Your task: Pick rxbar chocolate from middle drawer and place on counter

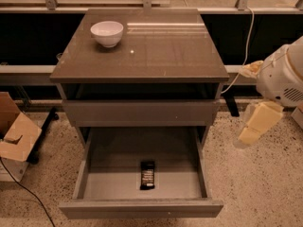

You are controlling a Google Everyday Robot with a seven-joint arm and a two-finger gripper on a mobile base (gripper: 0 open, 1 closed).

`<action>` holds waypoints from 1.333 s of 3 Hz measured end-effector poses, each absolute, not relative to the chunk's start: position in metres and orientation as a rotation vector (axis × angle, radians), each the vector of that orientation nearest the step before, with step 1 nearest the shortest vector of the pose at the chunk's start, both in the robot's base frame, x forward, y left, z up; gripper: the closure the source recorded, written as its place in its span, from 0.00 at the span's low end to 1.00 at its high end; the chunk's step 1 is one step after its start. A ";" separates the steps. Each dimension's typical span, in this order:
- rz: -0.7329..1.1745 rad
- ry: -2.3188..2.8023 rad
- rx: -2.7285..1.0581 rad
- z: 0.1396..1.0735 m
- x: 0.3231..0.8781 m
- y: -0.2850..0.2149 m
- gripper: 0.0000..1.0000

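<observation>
Black, pale-lettered rxbar chocolate [147, 174] lies in the open middle drawer [113, 186] at 6 o'clock. The hand [252, 128] hangs at 3 o'clock, grip unclear. Glossy counter [161, 56].

Likely a lab or office test space: a lone drawer cabinet [142, 112] on a speckled floor [255, 183], an open cardboard box [16, 136], a loose cable [28, 195]. The robot's end effector [255, 124] hangs right of the cabinet.

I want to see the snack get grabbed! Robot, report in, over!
Pincer hangs off to the right, outside the drawer. Snack bar lies in the open drawer. Nothing on top of it.
</observation>
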State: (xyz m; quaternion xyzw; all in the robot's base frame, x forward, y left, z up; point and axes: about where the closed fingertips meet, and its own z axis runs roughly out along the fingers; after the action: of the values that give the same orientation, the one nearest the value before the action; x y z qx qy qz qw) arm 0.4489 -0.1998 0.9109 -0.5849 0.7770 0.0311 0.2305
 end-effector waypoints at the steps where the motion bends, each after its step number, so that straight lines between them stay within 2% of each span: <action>1: 0.119 2.156 -1.564 0.872 0.459 -0.199 0.00; 3: 0.216 2.157 -1.545 0.788 0.489 -0.192 0.00; 4: 0.217 2.157 -1.545 0.788 0.489 -0.192 0.00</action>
State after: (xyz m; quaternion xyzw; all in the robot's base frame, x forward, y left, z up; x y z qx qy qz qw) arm 0.4888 -0.1919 0.7877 -0.5637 0.7872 0.0790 0.2373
